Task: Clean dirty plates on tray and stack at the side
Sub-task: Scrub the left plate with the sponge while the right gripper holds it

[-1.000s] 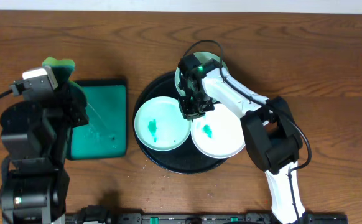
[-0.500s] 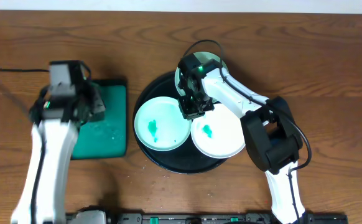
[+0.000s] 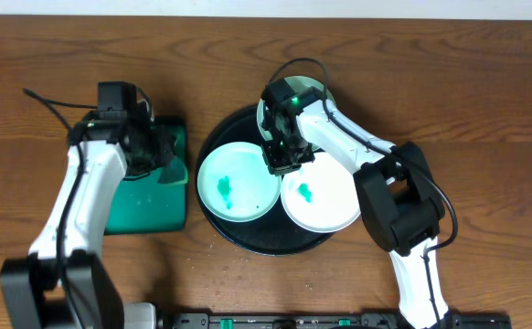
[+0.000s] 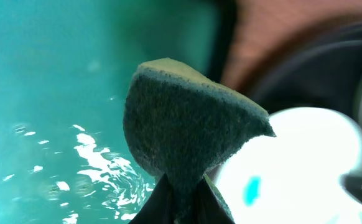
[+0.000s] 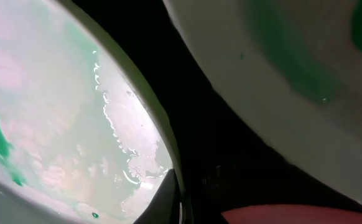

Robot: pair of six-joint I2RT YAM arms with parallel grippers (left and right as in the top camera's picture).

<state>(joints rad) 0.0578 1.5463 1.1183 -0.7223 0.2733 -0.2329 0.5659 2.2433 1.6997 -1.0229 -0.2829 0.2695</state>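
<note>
The left gripper (image 3: pixel 163 151) is shut tight on a green sponge (image 4: pixel 187 118). Its two fingers pinch the bottom of the sponge, and the rest sticks out in front. The sponge hangs over the right edge of the small green tray (image 3: pixel 143 206), which has shiny water in it. It is close to the big black tray (image 3: pixel 248 239) but not over it. The left arm comes up from the bottom left corner and bends in toward the middle of the table (image 3: pixel 485 91). The right gripper (image 3: pixel 282 161) is down inside the black tray, in the gap between the left plate (image 3: pixel 239 183) and the right plate (image 3: pixel 325 203). Its jaws are close together. One dark finger (image 5: pixel 162 200) lies on the right rim of the left plate, and it looks like the gripper is pinching that rim, but the close view is too tight to be sure. The right arm comes up from the bottom right, bends at the elbow, and reaches over the back plate (image 3: pixel 313 91), which is mostly hidden under it. All three plates sit on the black tray. The left and right plates have green smears on them.
</note>
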